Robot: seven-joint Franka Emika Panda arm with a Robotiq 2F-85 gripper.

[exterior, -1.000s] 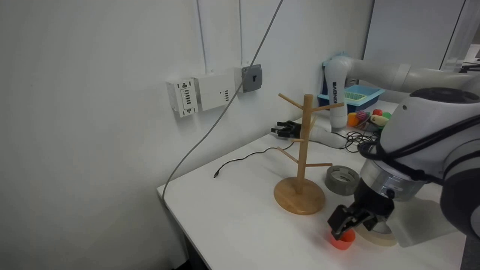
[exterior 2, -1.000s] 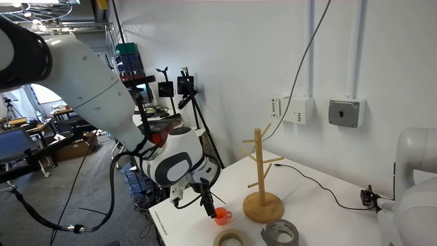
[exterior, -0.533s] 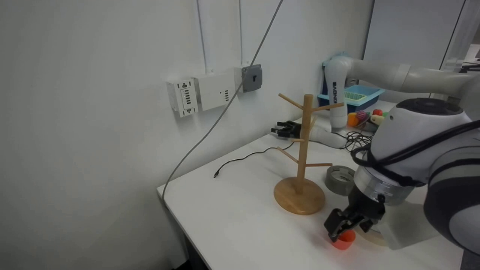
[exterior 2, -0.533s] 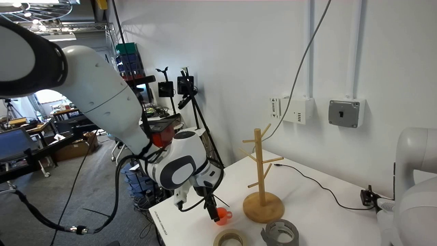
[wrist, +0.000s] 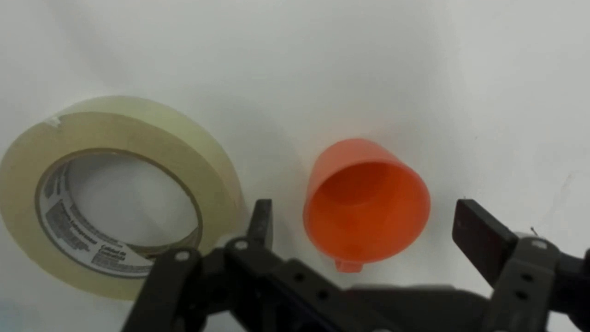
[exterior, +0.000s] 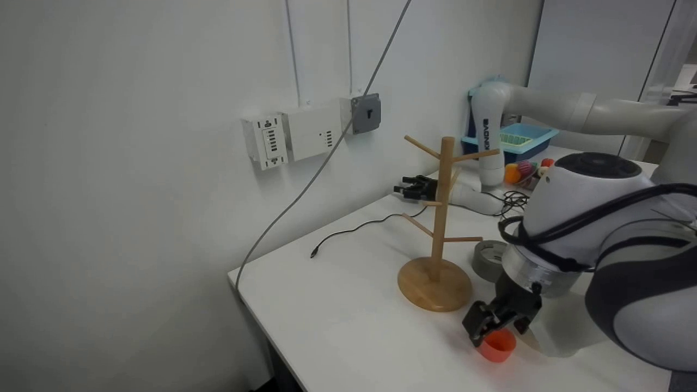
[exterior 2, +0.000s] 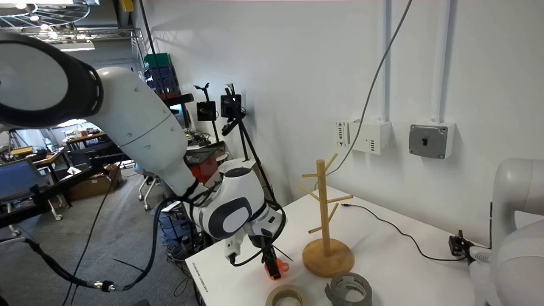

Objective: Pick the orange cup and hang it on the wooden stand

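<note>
The orange cup [wrist: 366, 212] stands upright on the table, its mouth facing up and its small handle toward the gripper's base in the wrist view. It also shows in both exterior views [exterior: 498, 348] [exterior 2: 280, 267], partly covered by a finger. My gripper [wrist: 363, 216] is open, one finger on each side of the cup with a gap on both sides; in the exterior views [exterior: 495, 330] [exterior 2: 274, 272] its tips are close over the cup. The wooden stand [exterior: 442, 218], also in an exterior view [exterior 2: 324, 212], stands upright beside the cup, its pegs bare.
A beige tape ring [wrist: 115, 131] lies close beside the left finger in the wrist view. A grey tape roll [exterior 2: 363, 293] lies near the stand's base. A black cable [exterior: 354, 228] and a second arm [exterior: 479, 198] lie further back along the wall.
My open gripper has moved left in an exterior view, and right and slightly down in an exterior view, coming over the cup. The cup and stand have not moved.
</note>
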